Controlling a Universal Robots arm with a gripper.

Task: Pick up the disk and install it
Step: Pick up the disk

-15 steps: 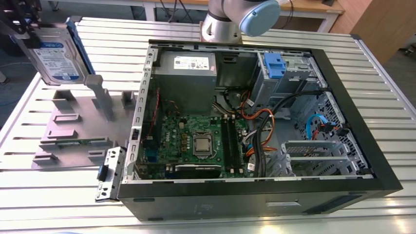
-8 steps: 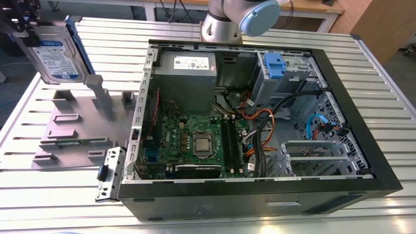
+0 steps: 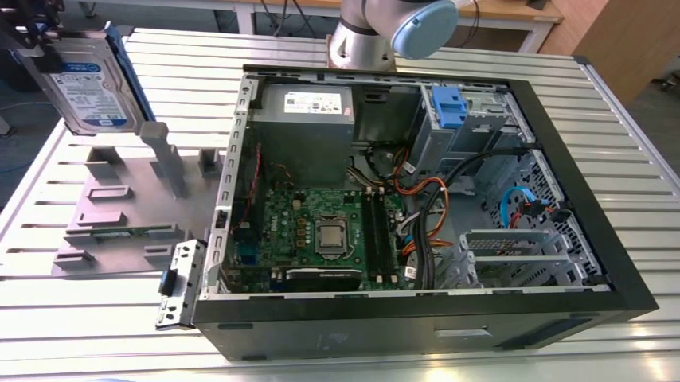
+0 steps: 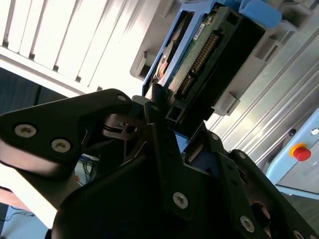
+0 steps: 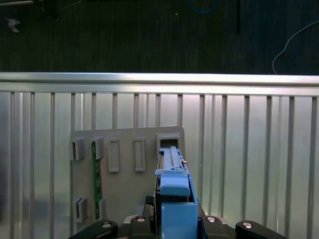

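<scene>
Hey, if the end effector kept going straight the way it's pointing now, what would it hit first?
Likely the grey fixture plate: the disk in the end effector hangs over it and would touch first, though depth is unclear.

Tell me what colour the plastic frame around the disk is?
Blue. The frame clipped on the disk shows best in the first wrist view.

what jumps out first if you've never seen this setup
A black computer case lies open in the middle of the exterior view, its green motherboard and cables bare. At that view's upper left, the disk in its blue frame hangs above a grey fixture plate, clamped in the gripper.
</scene>
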